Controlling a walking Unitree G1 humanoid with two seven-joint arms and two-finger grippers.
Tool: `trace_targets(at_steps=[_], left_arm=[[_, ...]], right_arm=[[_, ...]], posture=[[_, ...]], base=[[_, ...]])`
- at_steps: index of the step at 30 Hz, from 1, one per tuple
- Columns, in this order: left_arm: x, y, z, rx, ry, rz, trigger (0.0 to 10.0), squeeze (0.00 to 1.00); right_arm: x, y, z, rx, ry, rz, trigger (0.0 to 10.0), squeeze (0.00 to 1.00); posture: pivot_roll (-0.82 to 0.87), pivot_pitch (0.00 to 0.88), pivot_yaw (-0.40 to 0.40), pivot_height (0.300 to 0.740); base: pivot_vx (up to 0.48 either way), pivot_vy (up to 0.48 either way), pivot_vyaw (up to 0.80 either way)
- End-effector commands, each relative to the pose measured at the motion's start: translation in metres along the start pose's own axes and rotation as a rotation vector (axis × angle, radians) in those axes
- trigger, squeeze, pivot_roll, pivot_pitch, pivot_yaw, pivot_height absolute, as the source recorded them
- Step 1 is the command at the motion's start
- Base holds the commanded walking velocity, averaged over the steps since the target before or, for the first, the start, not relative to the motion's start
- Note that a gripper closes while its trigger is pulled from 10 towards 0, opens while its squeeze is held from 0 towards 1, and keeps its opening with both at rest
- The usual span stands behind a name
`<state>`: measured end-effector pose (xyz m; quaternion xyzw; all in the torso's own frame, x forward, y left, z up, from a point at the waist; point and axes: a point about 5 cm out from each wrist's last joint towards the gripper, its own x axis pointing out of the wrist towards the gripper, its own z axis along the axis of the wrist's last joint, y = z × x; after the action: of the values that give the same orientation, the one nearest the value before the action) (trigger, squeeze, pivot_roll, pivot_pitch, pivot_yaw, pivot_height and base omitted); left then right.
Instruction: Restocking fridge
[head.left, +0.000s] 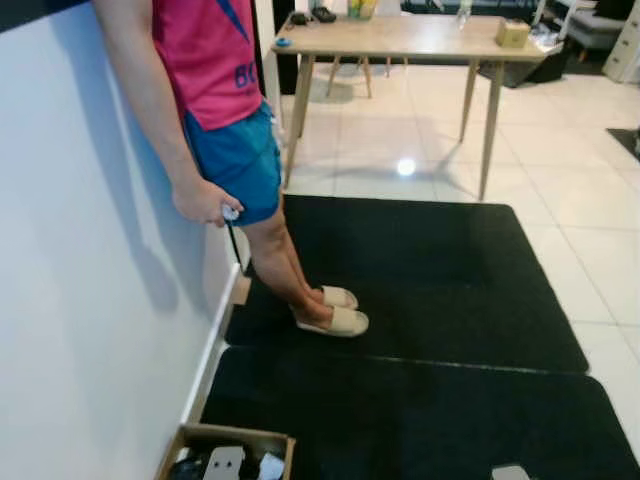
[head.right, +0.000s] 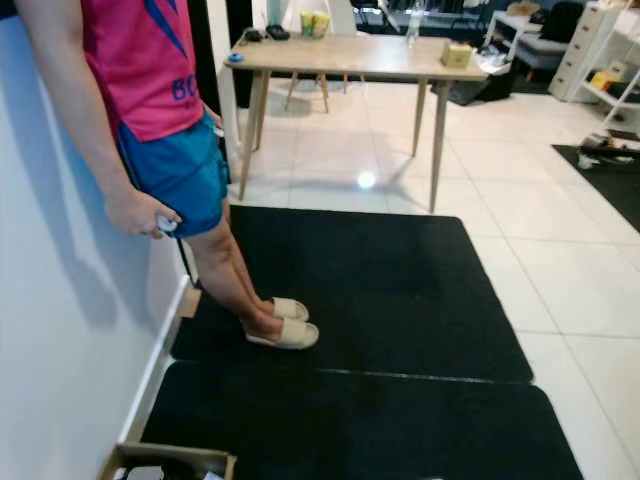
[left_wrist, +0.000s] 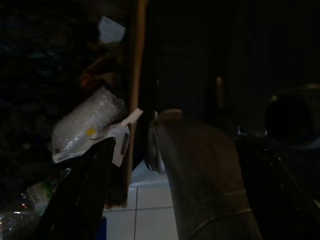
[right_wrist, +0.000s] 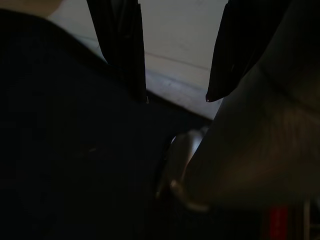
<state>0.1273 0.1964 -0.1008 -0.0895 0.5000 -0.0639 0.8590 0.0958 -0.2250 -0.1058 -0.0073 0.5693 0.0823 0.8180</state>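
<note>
A cardboard box (head.left: 225, 452) of goods stands on the floor at my lower left, against the white wall (head.left: 80, 300). In the left wrist view its brown edge (left_wrist: 134, 75) runs past a bubble-wrapped packet (left_wrist: 85, 122) and a clear bottle (left_wrist: 25, 205) inside. My left gripper (left_wrist: 176, 144) hangs beside the box, dark, its fingers (left_wrist: 85, 190) spread open with nothing held. My right gripper (right_wrist: 176, 97) hangs low over the black mat and pale tiles, open and empty.
A person (head.left: 205, 90) in a pink shirt and blue shorts leans on the wall ahead left, a small white object in one hand (head.left: 205, 203). Two black mats (head.left: 400, 290) cover the floor ahead. A wooden table (head.left: 400, 38) stands beyond on white tiles.
</note>
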Motion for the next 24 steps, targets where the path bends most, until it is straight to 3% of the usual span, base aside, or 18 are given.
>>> trace_targets(at_steps=[1, 24], left_arm=[[0.0008, -0.0026, 0.0026, 0.014, -0.007, -0.031, 10.0, 0.00], [0.0012, -0.0044, 0.0018, 0.002, -0.008, -0.043, 10.0, 0.00]], right_arm=[[-0.0013, -0.0018, -0.0045, 0.008, 0.013, -0.004, 10.0, 0.00], [-0.0008, -0.0023, -0.0008, 0.000, 0.009, -0.001, 10.0, 0.00]], posture=[[-0.03, 0.000, 0.000, 0.740], [-0.03, 0.000, -0.006, 0.740]], base=[[0.000, -0.379, 0.00], [0.000, -0.470, 0.00]])
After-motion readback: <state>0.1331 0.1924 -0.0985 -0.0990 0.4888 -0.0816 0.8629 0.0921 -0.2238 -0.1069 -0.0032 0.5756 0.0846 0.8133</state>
